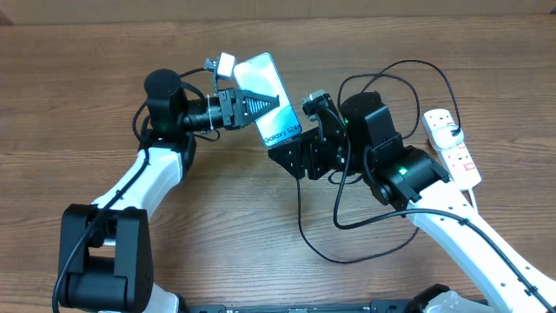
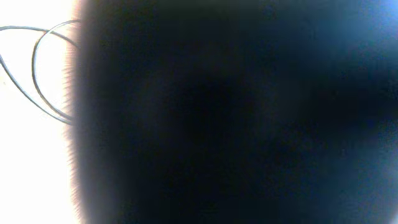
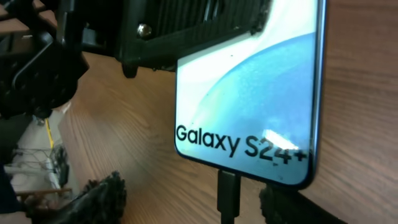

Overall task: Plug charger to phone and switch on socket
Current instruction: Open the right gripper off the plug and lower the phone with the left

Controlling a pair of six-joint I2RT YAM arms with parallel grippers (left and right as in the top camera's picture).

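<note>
At bottom edge of slim teal-screened phone (image 3: 249, 93): thin black charger connector (image 3: 228, 193) between my spread right jaws; left jaws unreadable. Phone likely slick, fragile; grip connector body.

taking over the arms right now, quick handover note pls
Grippers: the left gripper has a finger lying across the phone screen. Its grip is unclear, since its wrist view is blacked out. The right gripper is open at the phone's lower end, fingers either side of the charger connector.
Done: the connector looks seated in the phone's port, and the white plug head appears to sit in the socket on the right.
Left: confirm the seating, then press the socket's switch. Its state can't be read.
</note>
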